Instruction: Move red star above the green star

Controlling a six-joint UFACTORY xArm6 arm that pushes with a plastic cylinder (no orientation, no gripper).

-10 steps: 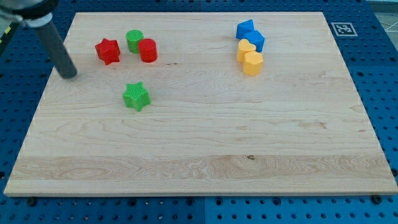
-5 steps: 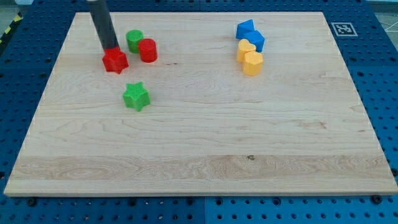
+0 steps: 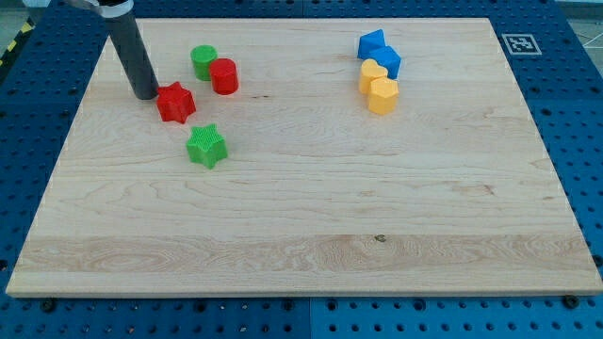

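Note:
The red star (image 3: 175, 102) lies on the wooden board in the view's upper left. The green star (image 3: 206, 146) lies below it and a little to the right, a small gap apart. My tip (image 3: 146, 93) rests on the board just left of the red star, touching or nearly touching its left edge. The dark rod rises from the tip toward the view's top left.
A green cylinder (image 3: 203, 62) and a red cylinder (image 3: 224, 75) stand together above and right of the red star. Two blue blocks (image 3: 379, 52) and two yellow blocks (image 3: 379, 88) cluster at the view's upper right. The board's left edge (image 3: 71, 151) is near.
My tip swung from the board's left to above the red star, then to its left side. The red star slid down and right, closer to the green star.

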